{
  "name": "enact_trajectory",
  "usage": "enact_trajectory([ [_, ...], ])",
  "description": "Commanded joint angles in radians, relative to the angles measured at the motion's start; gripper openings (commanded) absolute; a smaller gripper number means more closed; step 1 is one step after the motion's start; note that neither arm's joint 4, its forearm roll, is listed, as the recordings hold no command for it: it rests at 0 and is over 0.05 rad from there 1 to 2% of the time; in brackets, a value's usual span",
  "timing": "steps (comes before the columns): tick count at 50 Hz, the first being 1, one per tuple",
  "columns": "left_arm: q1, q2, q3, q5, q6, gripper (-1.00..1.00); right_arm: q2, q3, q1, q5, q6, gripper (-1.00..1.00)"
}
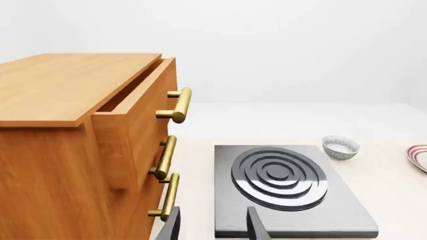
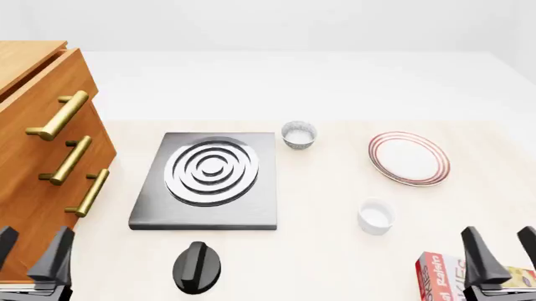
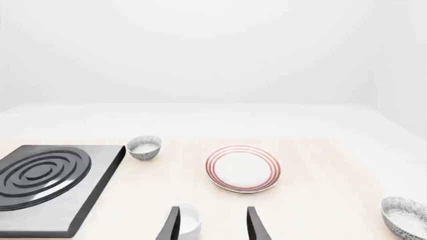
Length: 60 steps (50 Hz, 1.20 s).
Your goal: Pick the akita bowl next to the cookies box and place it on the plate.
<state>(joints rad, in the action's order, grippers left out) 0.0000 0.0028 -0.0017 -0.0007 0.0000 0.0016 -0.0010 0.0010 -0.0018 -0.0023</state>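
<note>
Nearest the front camera, at the table's [image 2: 327, 257] near edge, the left gripper [image 2: 32, 254] and right gripper [image 2: 503, 251] hung low, each with its jaws spread apart and nothing between them, seemingly parked before any reach. The cookies box [image 2: 442, 276] lay flat just under the right gripper, only its red-and-white corner showing. No bowl appeared beside it in the front view. The right wrist view caught a patterned akita bowl [image 3: 405, 217] upright on the table at the very edge of the picture, off to the right arm's outer side. This was probably the one meant, since it sat on the box's side of the table, though the box itself was out of that view. The plate [image 2: 408, 158] lay flat and bare further out, ahead of the right gripper, which made that arm the natural one for both pick and placement. A plain white cup [image 2: 375, 216] stood between the gripper and the plate, near enough to the carrying path to risk a knock. A second patterned bowl [image 2: 299, 135] stood just beside the far right corner of the grey stove [image 2: 209, 179], well apart from the box, so it was likely a decoy. A black knob [image 2: 197, 268] lay in front of the stove, and a wooden cabinet [image 2: 42, 157] with brass handles stood at the left, its top drawer partly open.
</note>
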Motion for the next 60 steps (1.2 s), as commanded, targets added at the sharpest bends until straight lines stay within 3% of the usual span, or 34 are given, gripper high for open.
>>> enact_trajectory([
  [1, 0.0, 0.004, -0.003, -0.001, 0.0, 1.0, 0.003, -0.001, 0.003, -0.007, -0.009, 1.0],
  [16, 0.0, 0.004, -0.003, -0.001, 0.0, 1.0, -0.001, -0.015, 0.02, 0.015, -0.005, 1.0],
  [22, 0.0, 0.004, -0.003, -0.001, 0.0, 1.0, -0.001, -0.209, -0.008, 0.224, 0.066, 1.0],
  [24, 0.0, 0.004, -0.003, -0.001, 0.0, 1.0, -0.001, -0.239, -0.007, 0.251, 0.057, 1.0],
  [25, 0.0, 0.004, -0.003, -0.001, 0.0, 1.0, 0.0, -0.304, -0.023, 0.339, 0.035, 1.0],
  [29, 0.0, 0.004, -0.003, -0.001, 0.0, 1.0, 0.027, -0.443, -0.038, 0.454, 0.039, 1.0],
  [35, 0.0, 0.004, -0.003, -0.001, 0.0, 1.0, 0.126, -0.602, -0.073, 0.548, 0.016, 1.0],
  [41, 0.0, 0.004, -0.003, -0.001, 0.0, 1.0, 0.236, -0.752, -0.114, 0.654, 0.034, 1.0],
  [44, 0.0, 0.004, -0.003, -0.001, 0.0, 1.0, 0.255, -0.863, -0.134, 0.715, 0.0, 1.0],
  [50, 0.0, 0.004, -0.003, -0.001, 0.0, 1.0, 0.353, -0.925, -0.172, 0.772, 0.023, 1.0],
  [60, 0.0, 0.004, -0.003, -0.001, 0.0, 1.0, 0.522, -1.02, -0.316, 0.821, 0.038, 1.0],
])
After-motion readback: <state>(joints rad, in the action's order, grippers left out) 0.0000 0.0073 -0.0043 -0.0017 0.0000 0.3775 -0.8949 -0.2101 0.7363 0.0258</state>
